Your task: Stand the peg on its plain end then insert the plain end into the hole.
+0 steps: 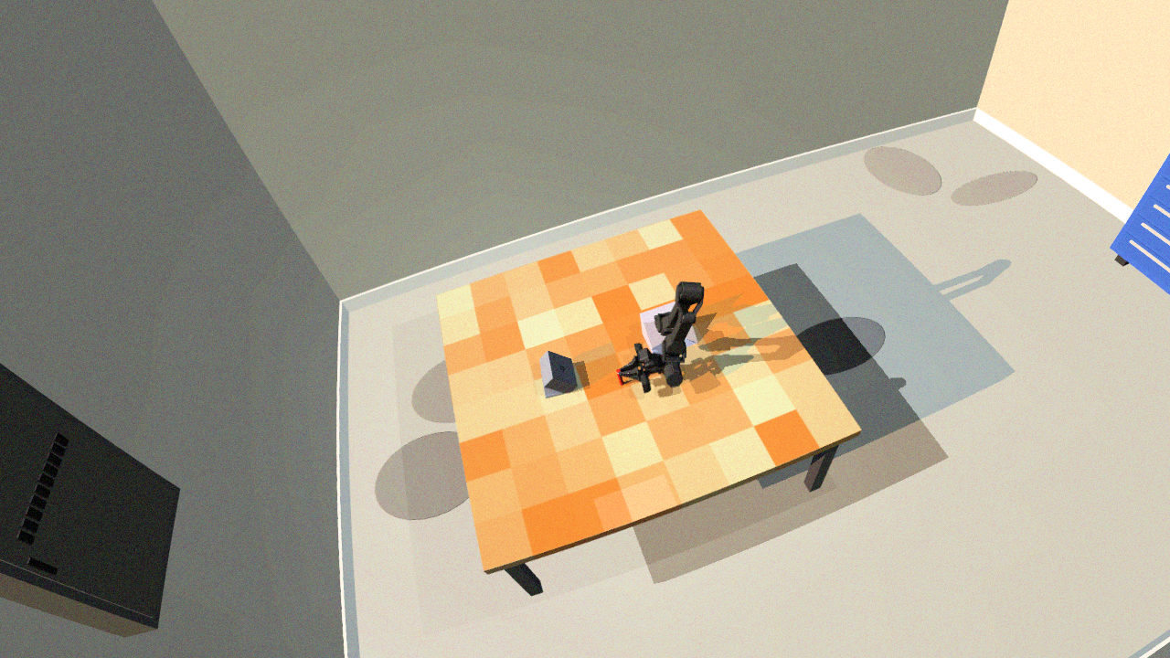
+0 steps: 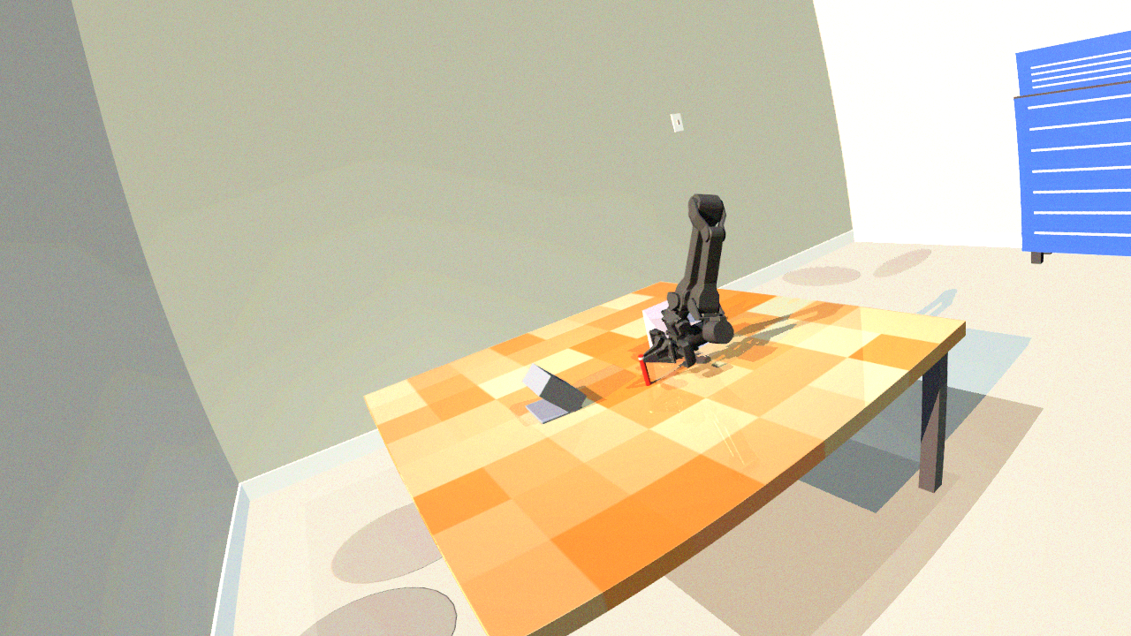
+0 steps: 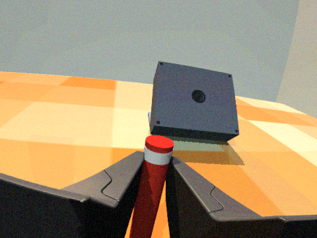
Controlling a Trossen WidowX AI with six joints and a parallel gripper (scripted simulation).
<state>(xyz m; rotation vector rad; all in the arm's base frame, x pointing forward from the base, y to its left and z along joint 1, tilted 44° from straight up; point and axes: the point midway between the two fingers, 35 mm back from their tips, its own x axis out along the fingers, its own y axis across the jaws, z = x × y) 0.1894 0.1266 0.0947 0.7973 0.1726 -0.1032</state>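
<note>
The red peg [image 1: 619, 377] [image 2: 646, 374] [image 3: 150, 188] is nearly upright, slightly tilted, with its white band [image 3: 158, 157] at the top. My gripper [image 3: 155, 162] [image 2: 646, 360] is shut on the peg just below and beside the band. The plain end points down at the table; whether it touches the tabletop cannot be told, and it is out of the wrist view. The grey sloped panel [image 1: 558, 372] [image 2: 557, 386] [image 3: 178, 109] stands beyond the peg, with one dark round hole [image 3: 198, 96] in the middle of its face. The hole is empty, and the peg is apart from the panel.
The patchwork table [image 1: 572, 499] [image 2: 505, 474] bears the arm, peg and panel. A pale plate [image 1: 652, 324] lies by the arm's base. Small dark dots mark the panel face's corners. A blue cabinet [image 1: 1149, 220] [image 2: 1083, 174] stands away from the table.
</note>
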